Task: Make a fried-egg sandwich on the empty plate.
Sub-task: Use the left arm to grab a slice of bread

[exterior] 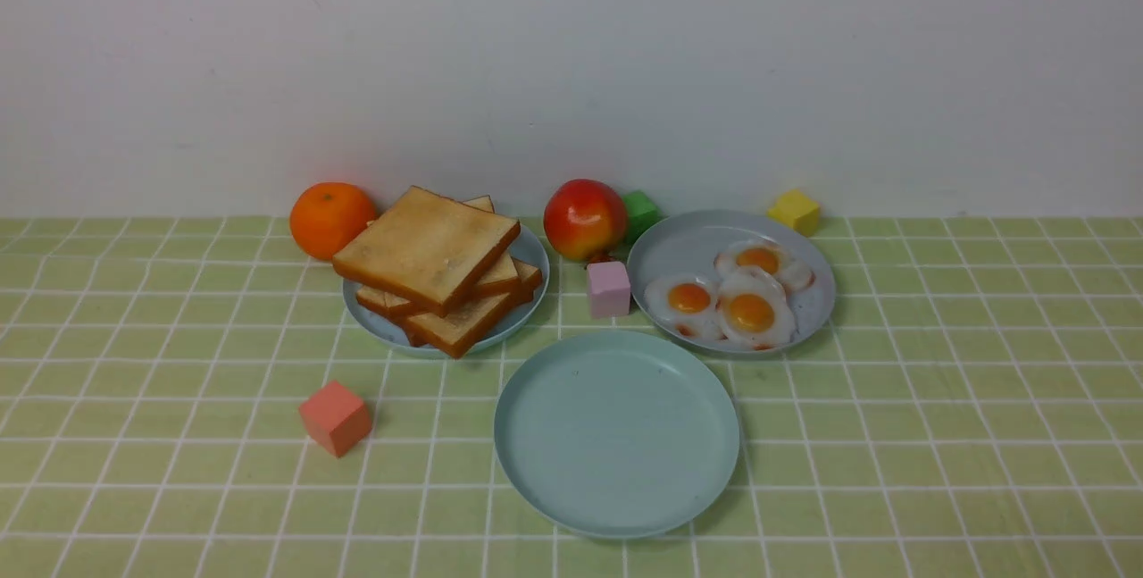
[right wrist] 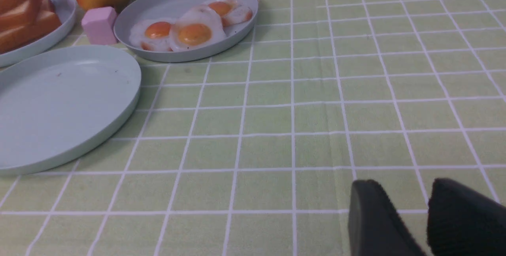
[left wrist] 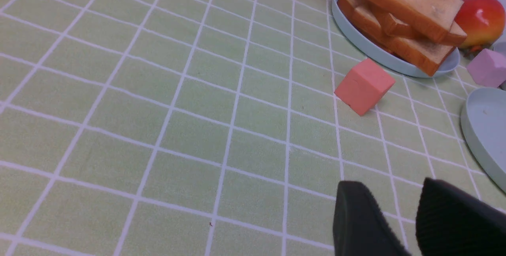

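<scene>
1. Front view: the empty plate [exterior: 616, 435], pale mint-blue, lies front and centre on the green checked tablecloth [exterior: 938, 435] with nothing on it.
2. Taking that plate as the dial's centre, a sky-blue plate [exterior: 364, 319] sits at 11 o'clock under a skewed pile of toast slices [exterior: 429, 247]. A greyish-blue plate [exterior: 679, 243] sits at 1 o'clock and holds three overlapping fried eggs [exterior: 750, 312].
3. At 12 o'clock a lilac cube [exterior: 609, 289] stands between the two far plates, with an apple [exterior: 585, 218] and a green cube [exterior: 640, 212] behind it.
4. An orange [exterior: 332, 219] lies beyond the toast at 11 o'clock, and a yellow cube [exterior: 795, 210] lies beyond the eggs at 1 o'clock. A salmon cube [exterior: 335, 417] rests at 9 o'clock, well apart from the plate.
5. In the left wrist view, the left gripper [left wrist: 395, 192] shows only two black ribbed fingertips above bare cloth. They are angled toward the salmon cube and the toast, and the jaws are parted with nothing between them.
6. In the right wrist view, the right gripper [right wrist: 405, 192] sits likewise above bare cloth and faces the empty plate and the eggs. Its jaws are parted and grasp nothing.
</scene>
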Controlling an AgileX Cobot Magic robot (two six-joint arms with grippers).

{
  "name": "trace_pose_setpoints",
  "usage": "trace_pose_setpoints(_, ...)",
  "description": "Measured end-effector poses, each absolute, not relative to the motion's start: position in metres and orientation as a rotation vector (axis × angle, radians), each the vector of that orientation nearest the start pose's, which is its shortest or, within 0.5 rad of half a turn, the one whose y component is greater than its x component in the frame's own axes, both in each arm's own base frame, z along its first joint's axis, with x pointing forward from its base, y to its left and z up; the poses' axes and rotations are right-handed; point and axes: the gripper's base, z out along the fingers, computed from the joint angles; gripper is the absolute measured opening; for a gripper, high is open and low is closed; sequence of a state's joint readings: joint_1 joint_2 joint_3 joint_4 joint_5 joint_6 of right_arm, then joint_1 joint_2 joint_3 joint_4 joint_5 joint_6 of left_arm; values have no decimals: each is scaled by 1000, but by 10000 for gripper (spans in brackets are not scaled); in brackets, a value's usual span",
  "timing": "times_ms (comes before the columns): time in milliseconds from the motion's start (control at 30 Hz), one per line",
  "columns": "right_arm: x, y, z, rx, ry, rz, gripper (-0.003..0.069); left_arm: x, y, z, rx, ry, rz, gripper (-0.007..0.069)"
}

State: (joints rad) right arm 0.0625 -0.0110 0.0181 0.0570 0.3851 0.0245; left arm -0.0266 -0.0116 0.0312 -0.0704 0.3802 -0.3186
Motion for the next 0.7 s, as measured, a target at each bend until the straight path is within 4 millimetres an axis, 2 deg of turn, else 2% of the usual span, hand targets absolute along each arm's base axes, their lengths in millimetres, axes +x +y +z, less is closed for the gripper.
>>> trace_pose_setpoints(700,52,5,173,-1,1877,116,238,54,-4,174,-338,1814,-337,239)
